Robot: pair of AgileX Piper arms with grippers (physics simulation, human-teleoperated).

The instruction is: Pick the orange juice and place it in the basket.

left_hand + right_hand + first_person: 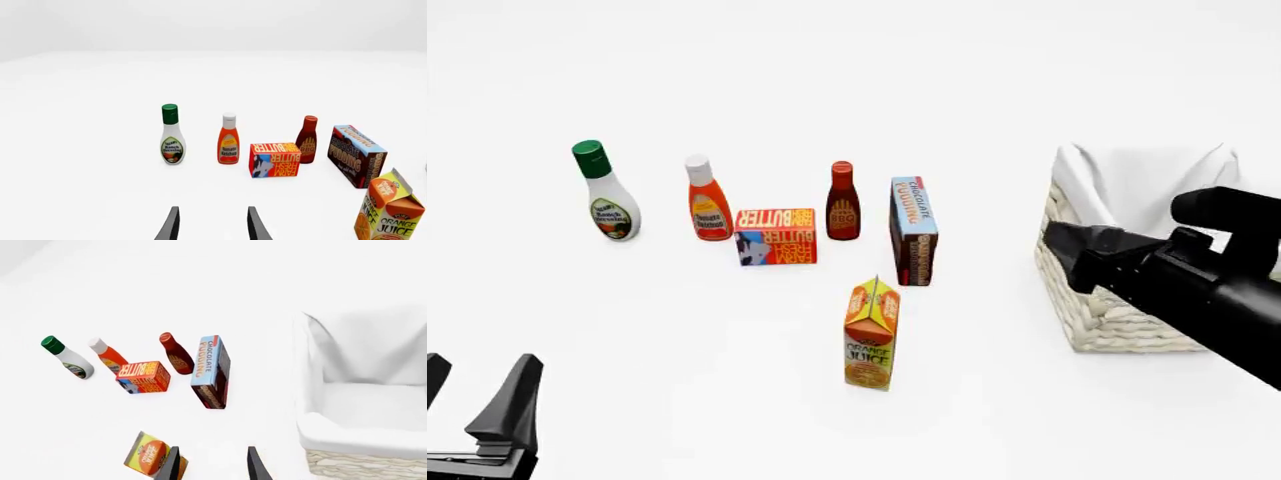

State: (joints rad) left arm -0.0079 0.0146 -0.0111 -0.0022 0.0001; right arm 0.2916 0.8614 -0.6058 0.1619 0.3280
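The orange juice (872, 335) is a tall orange-and-yellow gable-top carton standing upright near the table's middle, in front of the other groceries. It also shows in the left wrist view (390, 212) and the right wrist view (152, 455). The basket (1108, 320), cream wicker with a white cloth lining, stands at the right and also shows in the right wrist view (333, 432). My right gripper (1065, 250) hovers open and empty over the basket's near left side, to the right of the carton. My left gripper (474, 395) is open and empty at the near left, far from the carton.
Behind the carton stand a ranch dressing bottle (605, 195), a ketchup bottle (707, 200), a red-orange butter box (775, 236), a dark BBQ sauce bottle (842, 203) and a chocolate pudding box (914, 230). The pudding box is the nearest to the carton.
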